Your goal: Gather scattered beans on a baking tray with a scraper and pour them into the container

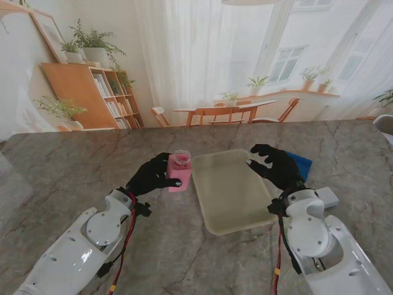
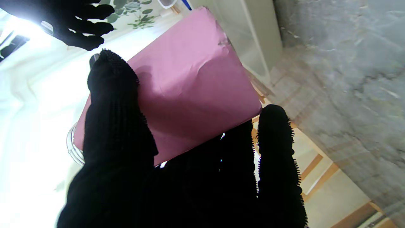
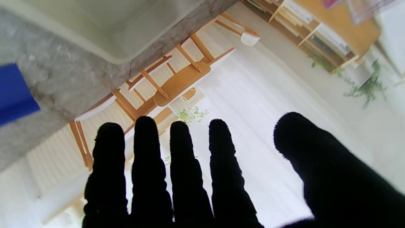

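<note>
My left hand [image 1: 155, 175] in its black glove is shut on a pink container [image 1: 180, 171] with a clear rim, just left of the pale baking tray [image 1: 228, 190]. In the left wrist view the pink container [image 2: 190, 95] fills the frame between thumb and fingers [image 2: 114, 104]. My right hand [image 1: 276, 166] hovers open over the tray's far right corner, fingers spread and holding nothing. A blue scraper [image 1: 301, 164] lies just right of that hand, partly hidden by it. The right wrist view shows the spread fingers [image 3: 183, 171], the tray's edge [image 3: 95, 47] and a blue corner [image 3: 14, 95]. No beans can be made out.
A small white box [image 1: 326, 197] lies on the marble table [image 1: 73, 166] beside my right forearm. The table's far edge runs behind the tray.
</note>
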Tool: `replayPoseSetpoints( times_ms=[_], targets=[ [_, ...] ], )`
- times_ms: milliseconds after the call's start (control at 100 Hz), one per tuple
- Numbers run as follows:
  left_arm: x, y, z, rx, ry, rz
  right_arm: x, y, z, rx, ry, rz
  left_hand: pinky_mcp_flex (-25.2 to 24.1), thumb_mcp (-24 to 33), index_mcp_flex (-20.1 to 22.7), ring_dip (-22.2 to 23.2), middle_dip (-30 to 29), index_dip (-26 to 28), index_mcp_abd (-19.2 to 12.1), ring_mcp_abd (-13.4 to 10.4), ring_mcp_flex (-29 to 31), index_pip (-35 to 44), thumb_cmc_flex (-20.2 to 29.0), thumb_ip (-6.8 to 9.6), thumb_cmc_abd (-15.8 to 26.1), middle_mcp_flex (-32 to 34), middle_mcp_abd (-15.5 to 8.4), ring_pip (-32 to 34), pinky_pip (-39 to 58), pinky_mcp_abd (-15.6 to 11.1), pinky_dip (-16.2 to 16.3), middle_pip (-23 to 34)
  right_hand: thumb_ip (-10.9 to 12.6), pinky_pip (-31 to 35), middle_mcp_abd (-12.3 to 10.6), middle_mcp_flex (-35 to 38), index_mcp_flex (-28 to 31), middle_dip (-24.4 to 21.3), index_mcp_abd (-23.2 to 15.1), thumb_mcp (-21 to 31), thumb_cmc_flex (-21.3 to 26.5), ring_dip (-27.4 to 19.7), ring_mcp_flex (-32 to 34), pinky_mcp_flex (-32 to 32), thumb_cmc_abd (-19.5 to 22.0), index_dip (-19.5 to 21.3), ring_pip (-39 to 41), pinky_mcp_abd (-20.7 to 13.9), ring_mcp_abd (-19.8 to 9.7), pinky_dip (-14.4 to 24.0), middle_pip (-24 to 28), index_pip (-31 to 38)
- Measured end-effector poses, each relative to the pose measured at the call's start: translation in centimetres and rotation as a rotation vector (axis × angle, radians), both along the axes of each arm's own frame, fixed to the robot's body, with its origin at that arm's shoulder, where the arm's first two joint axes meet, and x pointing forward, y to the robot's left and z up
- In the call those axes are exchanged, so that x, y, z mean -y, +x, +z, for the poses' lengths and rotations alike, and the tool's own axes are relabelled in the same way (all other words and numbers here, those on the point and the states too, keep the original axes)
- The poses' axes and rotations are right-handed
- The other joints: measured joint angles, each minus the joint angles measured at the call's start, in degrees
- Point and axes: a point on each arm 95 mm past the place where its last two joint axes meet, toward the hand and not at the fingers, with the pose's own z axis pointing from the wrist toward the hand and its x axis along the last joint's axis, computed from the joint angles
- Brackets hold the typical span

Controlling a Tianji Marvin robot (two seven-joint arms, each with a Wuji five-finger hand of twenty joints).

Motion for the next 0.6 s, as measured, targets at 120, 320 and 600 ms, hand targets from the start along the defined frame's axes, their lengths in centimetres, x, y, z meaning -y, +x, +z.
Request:
replayPoseSetpoints(
  times_ms=[120, 320, 600],
  targets=[
    [0.8, 0.0, 0.4, 0.042, 0.012, -0.025, 2.0, -0.1, 1.7, 0.002, -0.208, 0.075, 0.3, 0.0, 0.1, 0.1, 0.4, 0.0, 0.0, 0.1, 0.5, 0.0, 0.0, 0.0, -0.6, 0.2, 0.1, 0.0, 0.3, 0.1, 0.1, 0.0, 0.0, 0.6, -0.5, 0.0, 0.0, 0.0, -0.5, 0.0, -0.1, 0.1, 0.1, 0.7, 0.0, 0.0, 0.3, 0.0, -0.8, 0.1, 0.0, 0.1],
    [1.6, 0.2, 0.7, 0.061, -0.016, -0.047, 5.5, 0.0, 3.1, -0.051, -0.512, 0.169, 0.5, 0.0, 0.1, 0.7, 0.4, 0.0, 0.0, 0.2, 0.8, 0.4, 0.0, 0.0, -0.6, 0.7, 0.2, 0.1, 0.3, 0.2, 0.7, 0.0, 0.0, 1.6, -1.9, -2.3, -1.6, 1.0, -0.8, -0.5, -0.8, 0.9, 0.2, 1.3, 0.0, 0.1, 2.3, -0.2, -2.1, 0.7, 2.5, -0.4],
    [1.4, 0.3, 0.7, 0.054, -0.031, -0.047, 9.7, 0.7, 2.0, -0.16, -0.764, 0.072, 0.7, 0.0, 0.2, 0.8, 0.5, 0.0, 0.0, 0.3, 1.1, 0.4, 0.0, 0.0, -0.6, 0.8, 0.2, 0.1, 0.4, 0.2, 0.8, 0.0, 0.0, 5.2, -1.3, -12.1, -7.6, 5.6, 0.8, -0.4, -1.9, 2.5, -2.9, 1.1, -0.5, 1.3, 10.5, -1.2, -2.8, 2.2, 8.8, -1.1]
  ],
)
